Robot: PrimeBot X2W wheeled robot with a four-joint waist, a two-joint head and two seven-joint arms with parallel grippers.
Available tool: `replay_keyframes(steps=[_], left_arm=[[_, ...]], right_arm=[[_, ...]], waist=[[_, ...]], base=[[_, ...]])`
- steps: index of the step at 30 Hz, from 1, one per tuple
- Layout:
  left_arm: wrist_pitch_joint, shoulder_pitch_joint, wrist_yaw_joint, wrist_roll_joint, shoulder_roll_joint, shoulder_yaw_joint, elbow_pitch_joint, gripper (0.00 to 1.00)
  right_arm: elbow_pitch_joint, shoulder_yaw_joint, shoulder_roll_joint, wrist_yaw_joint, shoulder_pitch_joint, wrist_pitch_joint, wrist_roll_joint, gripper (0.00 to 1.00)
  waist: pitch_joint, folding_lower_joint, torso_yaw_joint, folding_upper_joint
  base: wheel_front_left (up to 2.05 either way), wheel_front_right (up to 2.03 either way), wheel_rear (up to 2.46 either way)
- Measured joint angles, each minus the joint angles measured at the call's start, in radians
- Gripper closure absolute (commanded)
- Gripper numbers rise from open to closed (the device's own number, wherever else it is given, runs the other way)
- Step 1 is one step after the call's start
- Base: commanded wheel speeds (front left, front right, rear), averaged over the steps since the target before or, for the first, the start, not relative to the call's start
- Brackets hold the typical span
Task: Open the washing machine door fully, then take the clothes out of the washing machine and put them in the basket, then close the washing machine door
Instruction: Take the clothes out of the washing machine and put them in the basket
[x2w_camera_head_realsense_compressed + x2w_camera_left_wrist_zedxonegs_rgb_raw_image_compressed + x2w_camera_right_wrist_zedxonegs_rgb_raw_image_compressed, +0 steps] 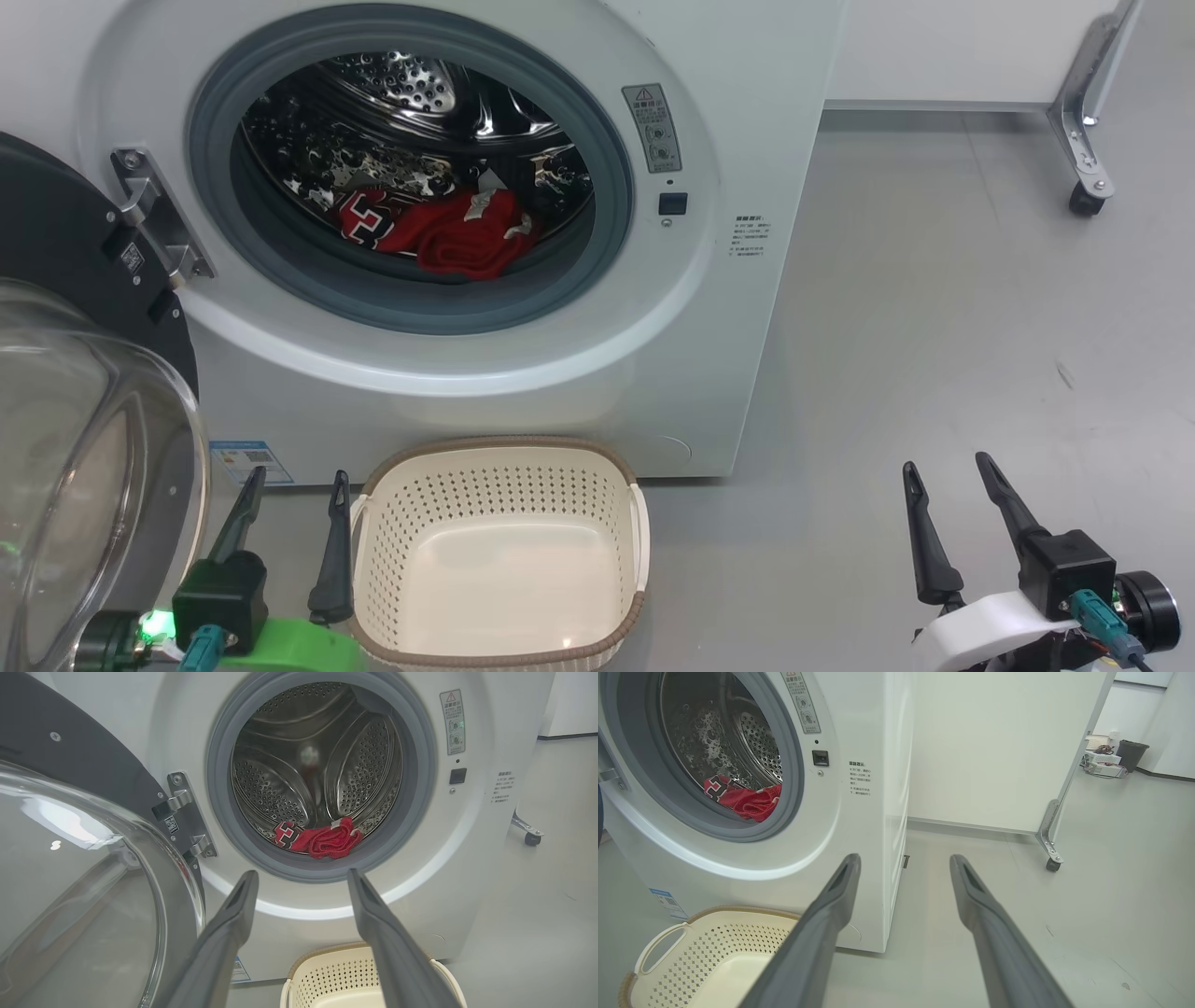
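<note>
Grey floor [934,327] bears the washing machine [728,112], door [56,233] wide open. Clothes [448,233] lie low inside it, ahead and above the nearer left gripper [297,474]. Left and right gripper [946,462] both gape empty. Basket [495,443] sits at the machine's foot.

left gripper [297,478]: low, fingers up, jaws apart, empty | right gripper [945,464]: same, jaws apart, empty

Bright, even light, soft shadows, white glare on the washing machine door [70,826]
</note>
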Motion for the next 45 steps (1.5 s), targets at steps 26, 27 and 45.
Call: replay_keyframes(steps=[26, 27, 45], left_arm=[[0.000, 0.000, 0.001, 0.000, 0.000, -0.005, 0.005, 0.00], [0.000, 0.000, 0.001, 0.000, 0.000, -0.005, 0.005, 0.00], [0.006, -0.002, 0.005, 0.000, -0.002, -0.018, -0.001, 0.00]], right_arm=[[0.009, 0.006, 0.000, 0.000, 0.000, 0.000, 0.000, 0.00], [0.009, 0.007, 0.001, 0.000, 0.000, 0.000, 0.000, 0.00], [-0.005, 0.011, 0.000, 0.000, -0.004, 0.000, 0.001, 0.00]], waist=[[-0.013, 0.0000, -0.001, 0.0000], [-0.012, 0.0000, -0.001, 0.0000], [0.023, 0.0000, 0.001, 0.0000]], base=[[0.47, -0.47, 0.00], [0.00, 0.00, 0.00], [0.00, 0.00, 0.00]])
